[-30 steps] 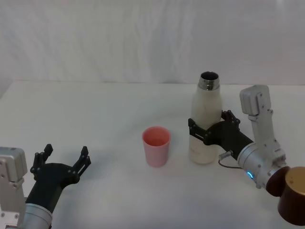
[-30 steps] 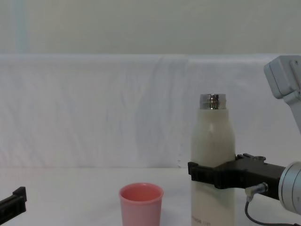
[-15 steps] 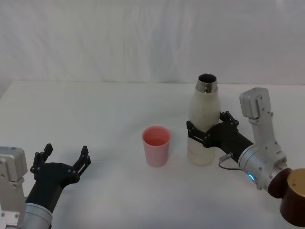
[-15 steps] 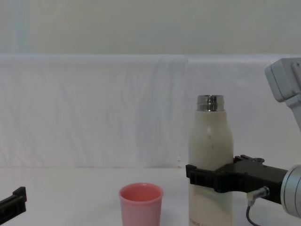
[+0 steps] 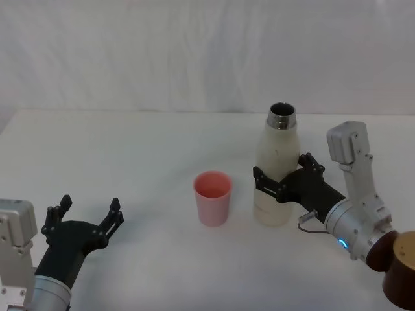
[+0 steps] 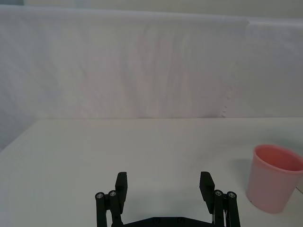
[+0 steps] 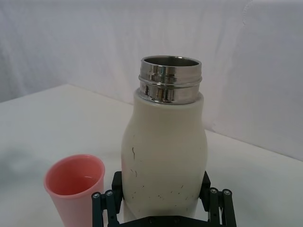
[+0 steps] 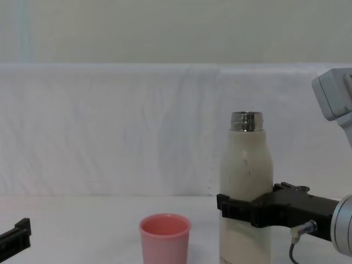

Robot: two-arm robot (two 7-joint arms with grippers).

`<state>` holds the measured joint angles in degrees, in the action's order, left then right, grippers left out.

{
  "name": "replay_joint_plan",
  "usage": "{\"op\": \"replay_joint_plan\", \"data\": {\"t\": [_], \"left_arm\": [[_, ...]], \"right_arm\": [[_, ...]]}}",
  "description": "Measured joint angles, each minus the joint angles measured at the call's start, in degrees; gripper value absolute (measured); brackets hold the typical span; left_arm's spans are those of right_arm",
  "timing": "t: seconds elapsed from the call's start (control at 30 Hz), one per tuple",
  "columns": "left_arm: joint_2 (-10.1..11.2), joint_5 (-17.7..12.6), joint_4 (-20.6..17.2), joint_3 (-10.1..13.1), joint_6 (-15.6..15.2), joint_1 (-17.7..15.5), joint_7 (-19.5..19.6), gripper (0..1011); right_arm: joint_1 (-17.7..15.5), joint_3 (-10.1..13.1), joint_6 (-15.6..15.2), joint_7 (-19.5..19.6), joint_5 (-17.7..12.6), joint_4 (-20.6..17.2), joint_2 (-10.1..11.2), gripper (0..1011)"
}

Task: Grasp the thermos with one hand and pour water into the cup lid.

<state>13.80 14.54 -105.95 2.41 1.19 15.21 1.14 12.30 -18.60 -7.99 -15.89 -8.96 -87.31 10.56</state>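
Head view: right gripper [image 5: 280,184] fingers clamp upright thermos [image 5: 276,170].

Right gripper [image 5: 277,184] fingers clamped, arm reaching in from right; left gripper [image 5: 89,223] parked, fingers spread

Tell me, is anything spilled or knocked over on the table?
Nothing stands out. The thermos is upright with the right tool clamped round its body, the cup lid stands upright beside it, and no water shows on the table.
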Motion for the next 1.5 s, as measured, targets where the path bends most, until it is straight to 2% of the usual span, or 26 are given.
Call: {"op": "replay_joint_plan", "data": {"t": [0.17,0.27,1.13,1.5], "left_arm": [[0.00,0.00,0.00,0.00,0.00,0.00,0.00,1001],[0.00,0.00,0.00,0.00,0.00,0.00,0.00,1001],[0.00,0.00,0.00,0.00,0.00,0.00,0.00,1001],[0.00,0.00,0.00,0.00,0.00,0.00,0.00,1001]], "right_arm": [[0.01,0.05,0.00,0.02,0.04,0.00,-0.06,957],[0.03,0.09,0.01,0.06,0.05,-0.01,-0.10,1001],[-0.04,0.16,-0.11,0.25,0.13,-0.04,-0.16,1001],[-2.03,0.82,-0.22,0.15,-1.87,-2.51,1.21,1001]]}}
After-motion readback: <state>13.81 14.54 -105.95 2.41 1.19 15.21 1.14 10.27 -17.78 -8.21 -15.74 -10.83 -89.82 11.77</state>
